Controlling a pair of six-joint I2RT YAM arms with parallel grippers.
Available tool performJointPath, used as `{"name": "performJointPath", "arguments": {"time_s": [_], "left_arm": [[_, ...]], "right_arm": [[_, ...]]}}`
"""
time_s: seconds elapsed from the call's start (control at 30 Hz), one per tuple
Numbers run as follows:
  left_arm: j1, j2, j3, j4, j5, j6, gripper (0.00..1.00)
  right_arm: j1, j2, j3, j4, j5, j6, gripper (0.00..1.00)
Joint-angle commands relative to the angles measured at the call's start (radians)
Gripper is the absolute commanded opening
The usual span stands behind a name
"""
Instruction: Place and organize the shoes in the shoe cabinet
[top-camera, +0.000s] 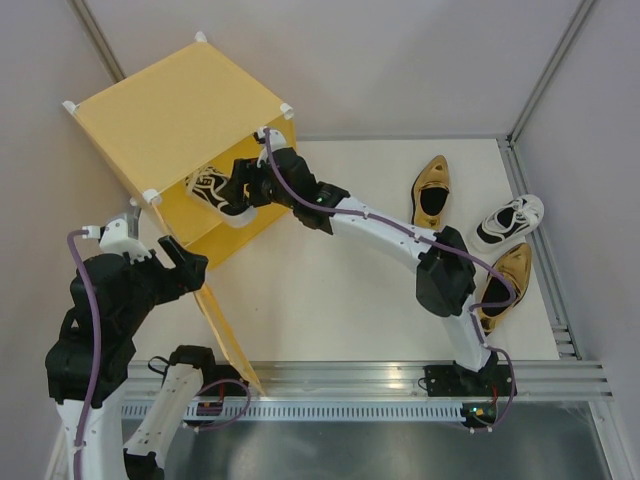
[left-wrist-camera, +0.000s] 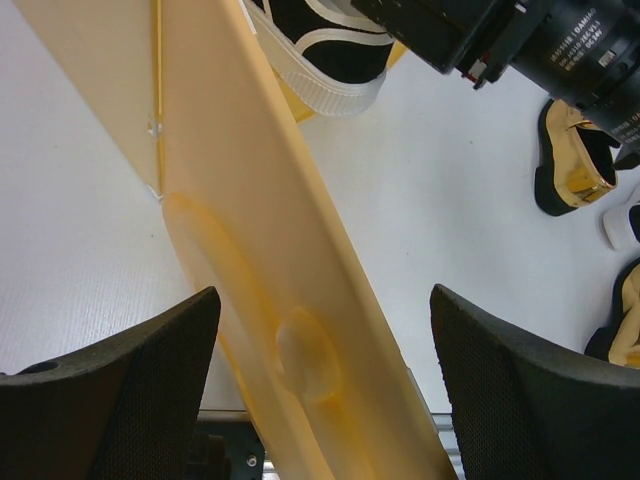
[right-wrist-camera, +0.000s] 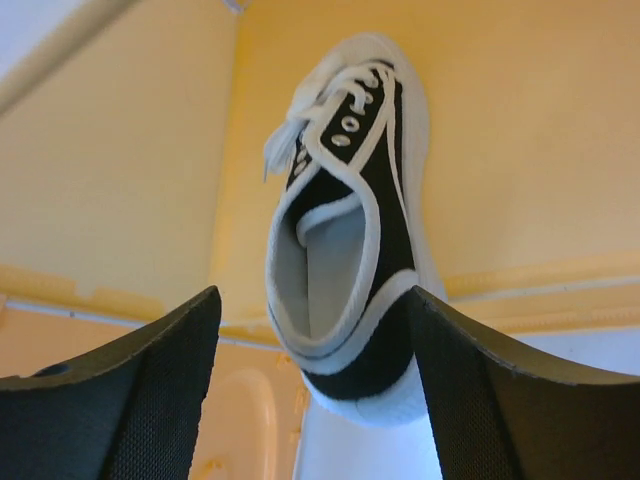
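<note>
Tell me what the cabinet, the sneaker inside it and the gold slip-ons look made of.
Cabinet: seemingly thin yellow plastic, matte, with a moulded bump on its door. Sneaker: black fabric upper, possibly canvas, white rubbery-looking sole, shiny eyelets. Gold slip-ons: glossy metallic coating with bright reflections; base material unclear.

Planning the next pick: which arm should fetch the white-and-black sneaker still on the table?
Right, likely. The right gripper is open and that sneaker lies nearer its base; the left gripper straddles the cabinet door.

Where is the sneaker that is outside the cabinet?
In the top view the sneaker lies at the right edge of the table, between the far gold shoe and the near gold shoe.
</note>
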Motion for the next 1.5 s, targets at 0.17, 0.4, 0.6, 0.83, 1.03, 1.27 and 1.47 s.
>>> {"name": "performJointPath", "arguments": {"time_s": [0.17, 0.4, 0.6, 0.83, 1.03, 1.27, 1.47], "left_arm": [[0.0, 0.004, 0.036, -0.01, 0.002, -0.019, 0.89], [0.0, 0.004, 0.036, -0.011, 0.001, -0.022, 0.88], [0.0, 0.008, 0.024, -0.013, 0.001, -0.03, 0.89], [0.0, 0.004, 0.016, -0.014, -0.024, -0.027, 0.89], [0.0, 0.005, 0.016, -0.017, -0.024, -0.029, 0.88], [0.0, 0.013, 0.016, -0.02, -0.022, -0.024, 0.89], [0.0, 0.014, 0.03, -0.034, -0.021, -0.021, 0.89]], "right_arm": [[0.001, -0.212, -0.202, 0.137, -0.122, -0.216, 0.9], [0.001, -0.239, -0.415, 0.289, -0.097, -0.36, 0.98], [0.001, -0.222, -0.499, 0.443, -0.093, -0.454, 0.98], [0.001, -0.177, -0.507, 0.532, -0.129, -0.501, 0.98], [0.001, -0.142, -0.478, 0.536, -0.138, -0.503, 0.98], [0.001, -0.088, -0.438, 0.539, -0.161, -0.488, 0.98], [0.004, -0.047, -0.391, 0.538, -0.189, -0.486, 0.86]]}}
